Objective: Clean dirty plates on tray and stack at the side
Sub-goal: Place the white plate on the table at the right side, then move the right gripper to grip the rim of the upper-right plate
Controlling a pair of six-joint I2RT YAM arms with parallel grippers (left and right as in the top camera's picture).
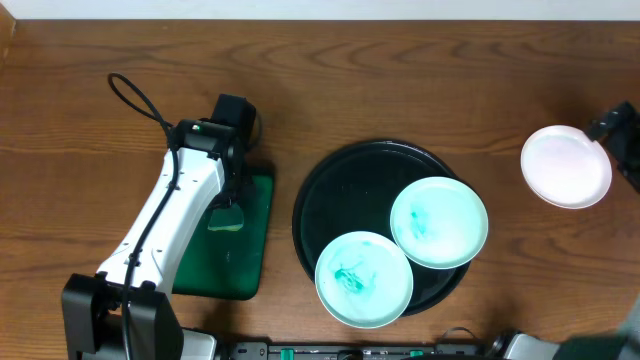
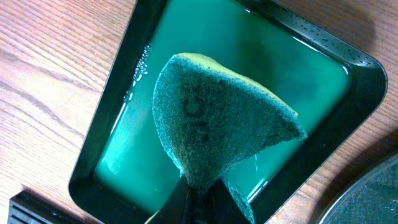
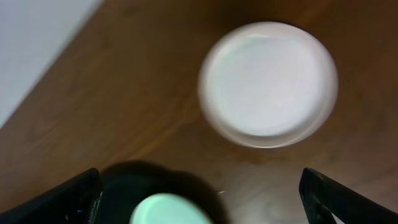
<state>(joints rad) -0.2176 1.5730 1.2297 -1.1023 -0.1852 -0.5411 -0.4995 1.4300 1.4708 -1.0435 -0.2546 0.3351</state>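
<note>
Plates smeared on tray, third plate clean; left end effector pinching sponge, right end effector spread

Wood tabletop carries black tray, green tray, white plate.

You're on a brown wood-grain tabletop, smooth, low sheen. Black tray: smooth, plastic-looking, slight gloss at the rim. Left smeared plate and right smeared plate: smooth white under a thin turquoise film. Clean plate: plain white and smooth, but your right wrist view is blurred, so gloss or matt is unclear. Green tray: glossy, wet, with small bubbles along one wall. Sponge: coarse fibrous dark-green scouring face with a softer yellow-green foam edge.
</note>
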